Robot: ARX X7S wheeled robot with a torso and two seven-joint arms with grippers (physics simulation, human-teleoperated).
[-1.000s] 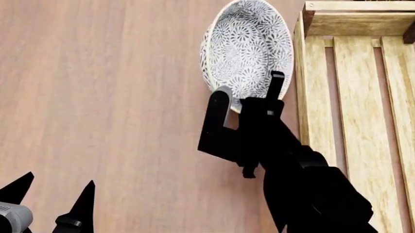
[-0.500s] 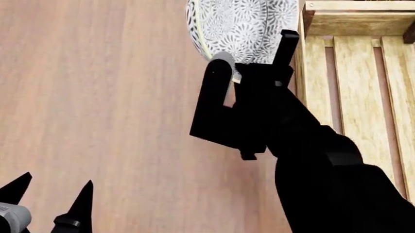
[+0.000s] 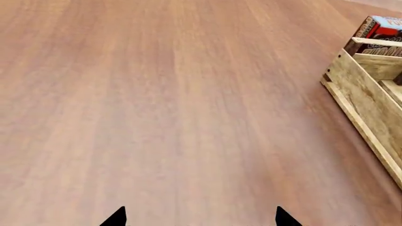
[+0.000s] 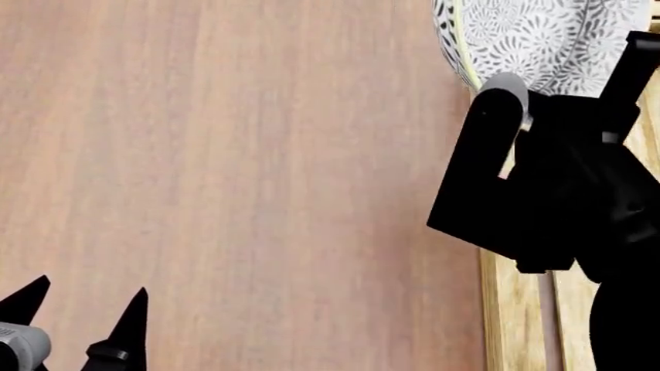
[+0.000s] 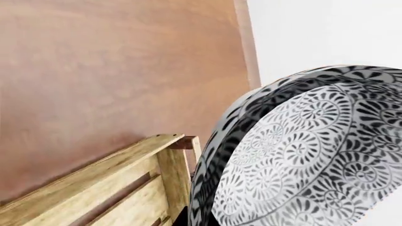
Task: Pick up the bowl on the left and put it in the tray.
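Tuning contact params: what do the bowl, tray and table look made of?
Bowl: looks like glazed ceramic, white with dense grey-blue floral print inside and out. Tray: light unfinished wood, visible grain, slatted build. Table: reddish-brown wood or wood-look laminate, matte, fine straight grain; can't tell which.

A reddish-brown wooden table point(image 3: 157, 103) carries the light-wood tray point(image 3: 367, 101) near its edge

Nothing readable anywhere, honestly; the red and brown box point(image 3: 381, 33) behind the crate point(image 3: 367, 106) has print on it, but it's too blurry to read.
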